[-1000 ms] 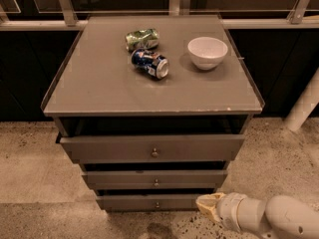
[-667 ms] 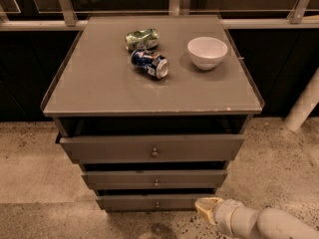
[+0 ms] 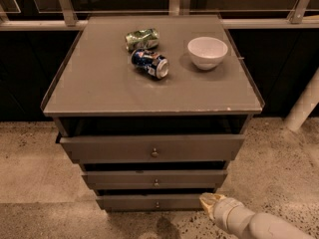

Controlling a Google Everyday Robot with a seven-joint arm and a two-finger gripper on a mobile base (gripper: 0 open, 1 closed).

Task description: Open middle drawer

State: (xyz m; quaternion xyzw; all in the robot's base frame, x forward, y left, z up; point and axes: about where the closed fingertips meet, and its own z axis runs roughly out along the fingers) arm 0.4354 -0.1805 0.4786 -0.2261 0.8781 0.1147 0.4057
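Note:
The grey-brown cabinet has three drawers. The middle drawer (image 3: 155,179) is the second one, with a low flat front and a small round metal knob (image 3: 156,182) at its centre. Its front stands slightly forward of the bottom drawer (image 3: 155,202). The taller top drawer (image 3: 152,147) is pulled out a little, with a dark gap above it. My gripper (image 3: 208,203) is at the lower right, low beside the right end of the bottom drawer, below and to the right of the middle drawer's knob. It touches no knob.
On the cabinet top (image 3: 99,83) lie a green crushed can (image 3: 142,38) and a blue can (image 3: 150,63) on their sides, and a white bowl (image 3: 207,52) stands at the right. A white post (image 3: 304,106) stands on the speckled floor at the right.
My arm has sunk lower in the view, and the gripper tip sits slightly lower. The drawers have not moved.

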